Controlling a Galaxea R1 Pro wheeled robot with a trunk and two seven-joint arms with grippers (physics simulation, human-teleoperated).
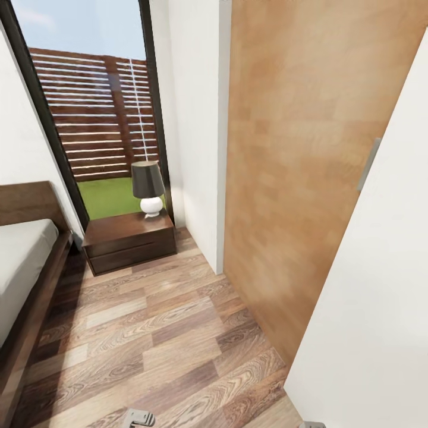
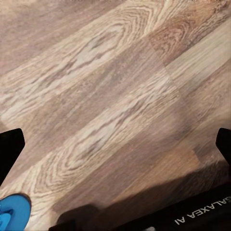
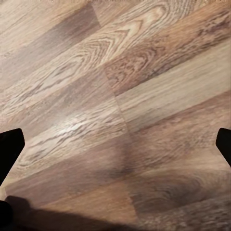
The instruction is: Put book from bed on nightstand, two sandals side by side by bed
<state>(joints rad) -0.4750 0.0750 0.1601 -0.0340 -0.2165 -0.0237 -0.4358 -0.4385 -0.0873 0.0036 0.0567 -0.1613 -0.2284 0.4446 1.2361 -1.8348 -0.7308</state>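
While both jaws gape empty over floor (image 3: 115,96), a lamp (image 1: 148,187) tops the nightstand (image 1: 128,238).

A bedroom in a home is shown. A low bed (image 1: 24,261) with a dark wooden frame and plain grey mattress is seen beside a small dark-brown nightstand (image 1: 129,241), on which a lamp (image 1: 148,187) is set. Wood-plank flooring (image 1: 160,339), white walls, a wooden door (image 1: 309,166) and a tall window (image 1: 95,113) onto a slatted fence are seen.
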